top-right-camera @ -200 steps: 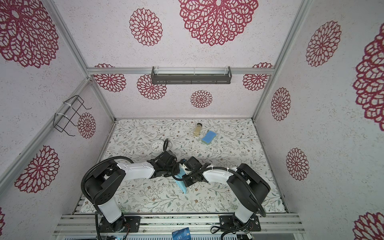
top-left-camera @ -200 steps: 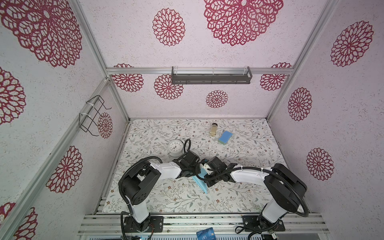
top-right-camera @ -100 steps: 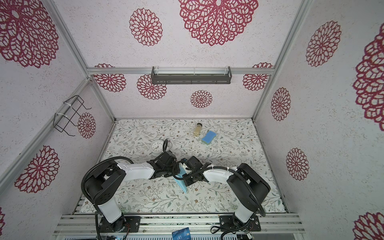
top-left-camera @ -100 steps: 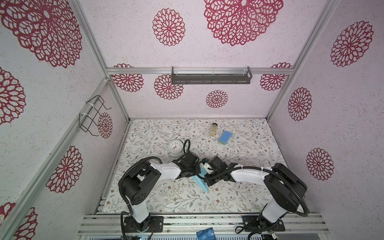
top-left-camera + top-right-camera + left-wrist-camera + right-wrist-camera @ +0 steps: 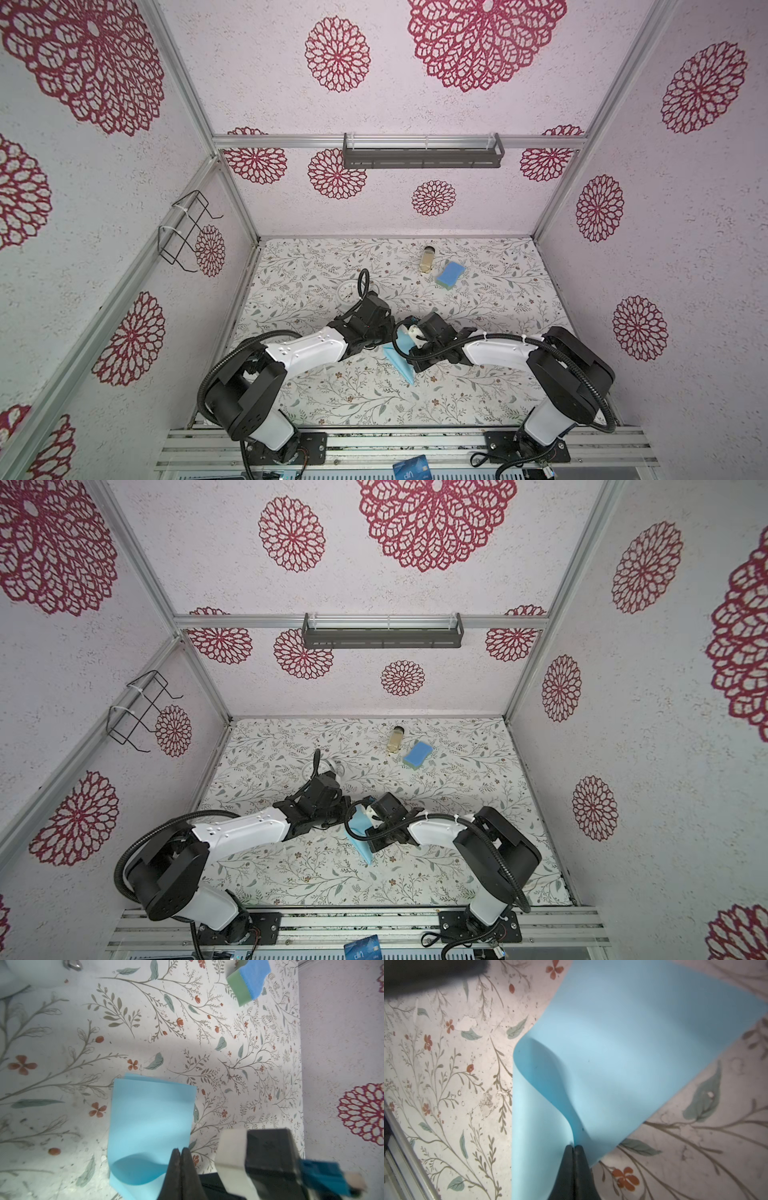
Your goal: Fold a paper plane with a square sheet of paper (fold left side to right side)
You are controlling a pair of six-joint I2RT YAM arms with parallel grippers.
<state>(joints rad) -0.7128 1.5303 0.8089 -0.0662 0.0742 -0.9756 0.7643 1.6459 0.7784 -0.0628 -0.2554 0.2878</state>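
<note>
The square sheet of paper point(image 5: 400, 360) point(image 5: 360, 840) is light blue and sits mid-table, bent over on itself with its top layer curled up off the lower one. My left gripper point(image 5: 180, 1149) is shut, and the raised layer point(image 5: 149, 1109) lies below its empty dark fingertips. My right gripper point(image 5: 574, 1145) is shut on the same raised edge, where the curl of the sheet point(image 5: 623, 1059) narrows into its tips. In both top views the two grippers point(image 5: 394, 331) point(image 5: 406, 338) meet nose to nose over the sheet. No paper plane is in view.
A white clock point(image 5: 348, 291) lies behind the left arm. A blue sponge with a green underside point(image 5: 450, 274) point(image 5: 249, 980) and a small jar point(image 5: 428, 258) lie at the back. A dark blue card point(image 5: 410, 469) rests on the front rail.
</note>
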